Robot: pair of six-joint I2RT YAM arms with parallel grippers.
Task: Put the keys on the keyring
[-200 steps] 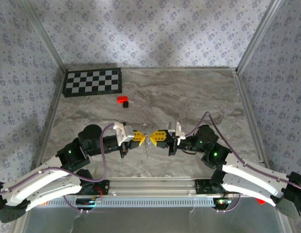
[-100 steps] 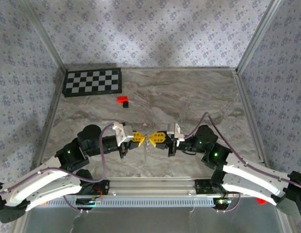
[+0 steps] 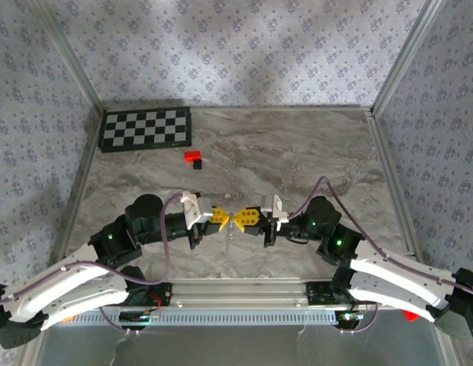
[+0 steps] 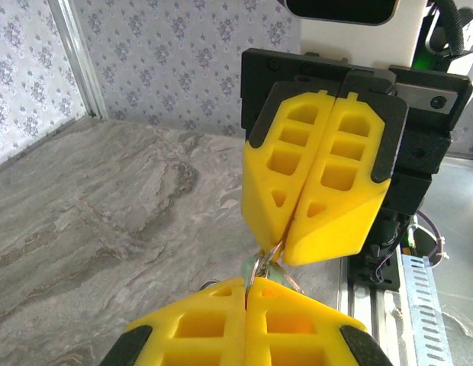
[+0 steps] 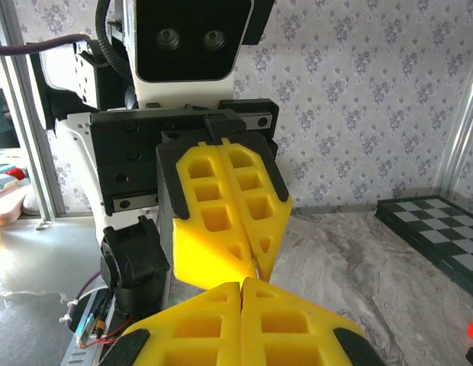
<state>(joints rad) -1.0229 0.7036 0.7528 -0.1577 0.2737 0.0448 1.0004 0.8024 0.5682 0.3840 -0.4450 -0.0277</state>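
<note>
Where the two hands meet: above the near middle of the bench [image 3: 313, 152], tip to tip, as I read it from the top camera.
Left hand [image 4: 246, 284]: closed, yellow fingers [image 4: 198, 328] pressed flat together. On my left wrist feed the lower end of a thin wire loop is caught at their seam.
Right hand [image 5: 241, 286]: closed as well, pointing straight at the left one. The upper end of the same loop comes out from between its tips.
Keyring [image 4: 269, 258]: fine silvery loops spanning the small gap between the two hands, held off the bench.
Keys: I cannot make one out for sure. A pale bit sits beside the loops on the left wrist feed, too small to name.
Hanging piece [image 3: 231, 233]: a thin pale strand drooping below the meeting point, seen from the top camera.
Checkerboard [image 3: 145, 128]: flat at the far left corner.
Red-and-black block [image 3: 194, 158]: on the bench just in front of the checkerboard, well apart from both hands.
</note>
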